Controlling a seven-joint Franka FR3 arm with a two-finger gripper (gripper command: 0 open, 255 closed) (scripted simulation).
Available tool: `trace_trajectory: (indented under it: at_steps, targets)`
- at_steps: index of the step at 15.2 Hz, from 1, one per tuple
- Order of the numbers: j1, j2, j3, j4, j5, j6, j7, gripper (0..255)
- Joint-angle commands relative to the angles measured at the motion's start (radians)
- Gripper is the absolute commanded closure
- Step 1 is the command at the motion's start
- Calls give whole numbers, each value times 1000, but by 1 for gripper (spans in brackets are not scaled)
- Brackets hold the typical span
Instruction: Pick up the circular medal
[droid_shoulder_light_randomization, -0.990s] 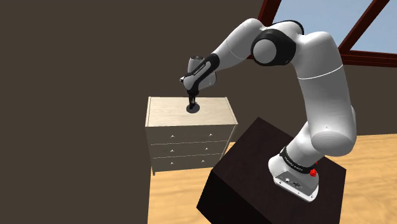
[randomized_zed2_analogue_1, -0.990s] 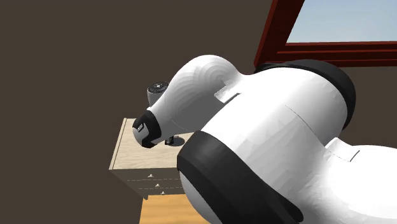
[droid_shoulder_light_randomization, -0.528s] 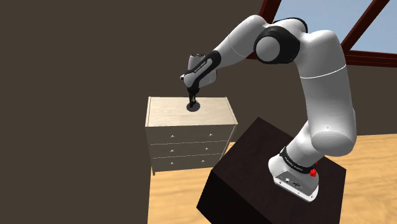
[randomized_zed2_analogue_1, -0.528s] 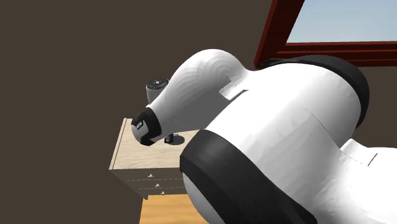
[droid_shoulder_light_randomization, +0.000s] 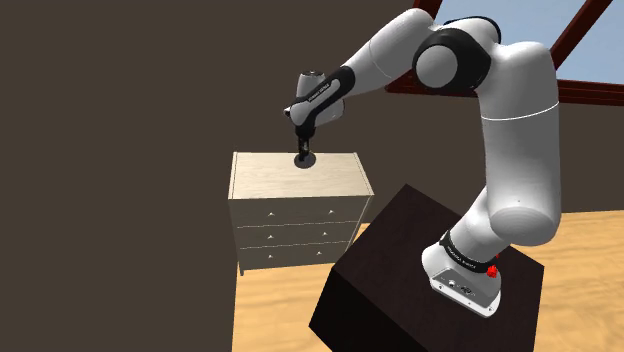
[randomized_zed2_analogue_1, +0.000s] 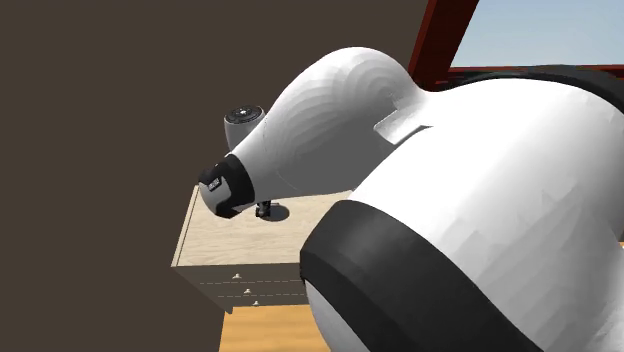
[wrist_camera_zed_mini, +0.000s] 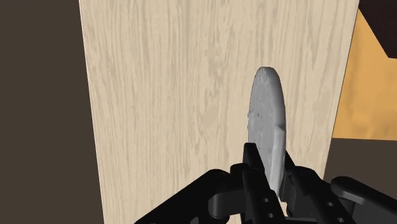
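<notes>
The circular medal (wrist_camera_zed_mini: 267, 118) is a grey disc, seen edge-on in the wrist view and standing up between the two black fingers (wrist_camera_zed_mini: 252, 162). My gripper (wrist_camera_zed_mini: 270, 159) is shut on its lower rim. In the shoulder view the gripper (droid_shoulder_light_randomization: 304, 152) points straight down over the middle of the pale wooden dresser top (droid_shoulder_light_randomization: 260, 175), and the medal (droid_shoulder_light_randomization: 304, 161) hangs at its tip just above the wood. In the second exterior view the big white arm hides most of the gripper (randomized_zed2_analogue_1: 265, 209), which hangs over the dresser (randomized_zed2_analogue_1: 215, 240).
The dresser has three drawers (droid_shoulder_light_randomization: 295, 235) and stands against a dark brown wall. The dark box stand (droid_shoulder_light_randomization: 400, 270) sits on a wooden floor to the shoulder view's right. A red-framed window (droid_shoulder_light_randomization: 560, 60) is behind the arm.
The arm has risen, and the gripper has lifted the medal a little way off the dresser top. The grip has stayed closed on the medal.
</notes>
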Motion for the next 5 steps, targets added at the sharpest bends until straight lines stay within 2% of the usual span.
trace_trajectory:
  at_steps: [1, 5]
  targets:
    - [4, -21, -3, -5, -4, -15, 4, 255]
    - [6, -43, -7, -9, -9, -34, 7, 255]
